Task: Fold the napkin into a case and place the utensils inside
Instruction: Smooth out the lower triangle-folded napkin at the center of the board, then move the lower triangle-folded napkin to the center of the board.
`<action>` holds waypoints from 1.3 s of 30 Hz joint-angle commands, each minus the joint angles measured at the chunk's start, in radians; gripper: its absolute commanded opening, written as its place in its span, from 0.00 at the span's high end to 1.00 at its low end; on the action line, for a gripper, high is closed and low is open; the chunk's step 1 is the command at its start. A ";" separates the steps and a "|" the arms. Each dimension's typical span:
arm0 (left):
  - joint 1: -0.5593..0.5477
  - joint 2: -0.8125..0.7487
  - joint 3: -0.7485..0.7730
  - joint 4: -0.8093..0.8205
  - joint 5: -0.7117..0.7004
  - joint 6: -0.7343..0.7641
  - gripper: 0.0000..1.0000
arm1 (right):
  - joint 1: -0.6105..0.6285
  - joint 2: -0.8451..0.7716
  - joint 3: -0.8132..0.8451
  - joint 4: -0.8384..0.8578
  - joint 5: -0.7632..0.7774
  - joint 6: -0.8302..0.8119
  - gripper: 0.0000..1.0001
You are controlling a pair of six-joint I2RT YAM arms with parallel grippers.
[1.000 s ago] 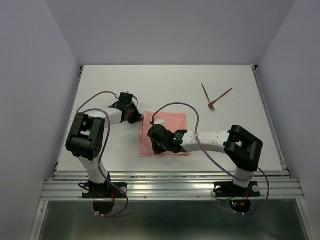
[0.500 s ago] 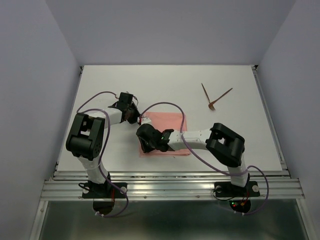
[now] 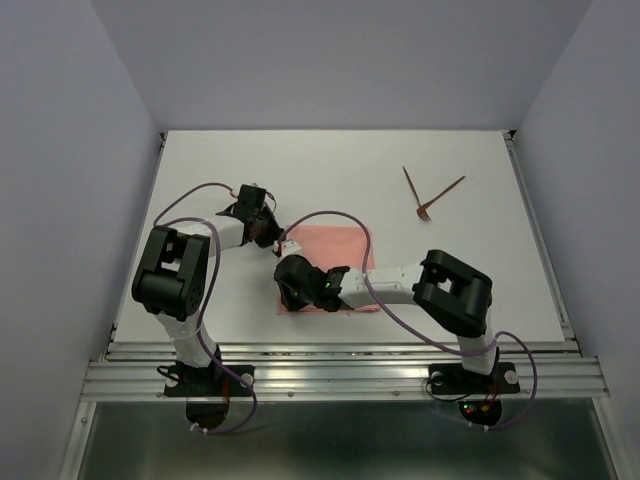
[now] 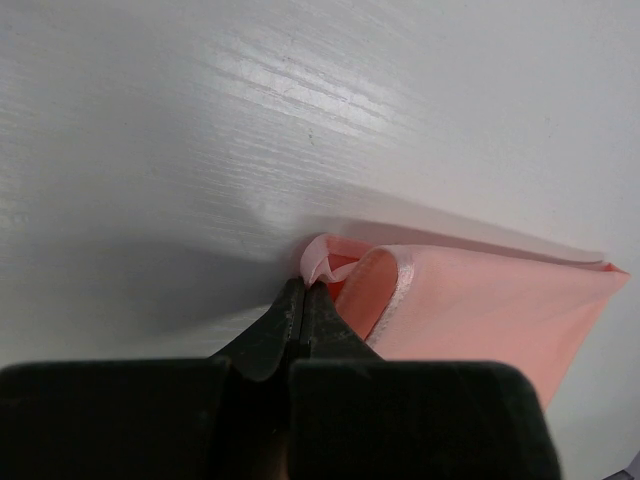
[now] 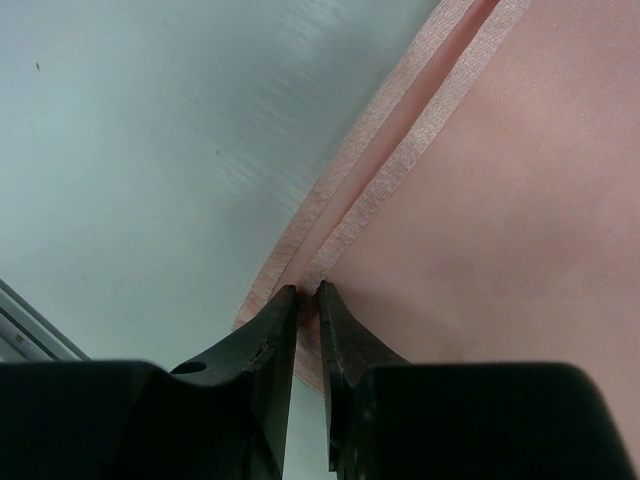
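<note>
Napkin mid-fold: left gripper pinches its far-left corner, right gripper nearly shut at near-left hem (grip unclear) — next probably right reopens while left stays shut.

Lab robot cell: white table, plain walls

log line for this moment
left gripper: shut on napkin corner | right gripper: nearly closed at napkin edge | utensils: untouched on table

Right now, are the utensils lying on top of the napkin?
No, in the top view both utensils lie on the bare table, apart from the napkin toward the far right.
</note>
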 commanded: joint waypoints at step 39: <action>0.004 0.027 0.012 0.013 -0.020 0.008 1.00 | -0.261 -0.550 -0.555 -0.069 0.135 0.234 0.58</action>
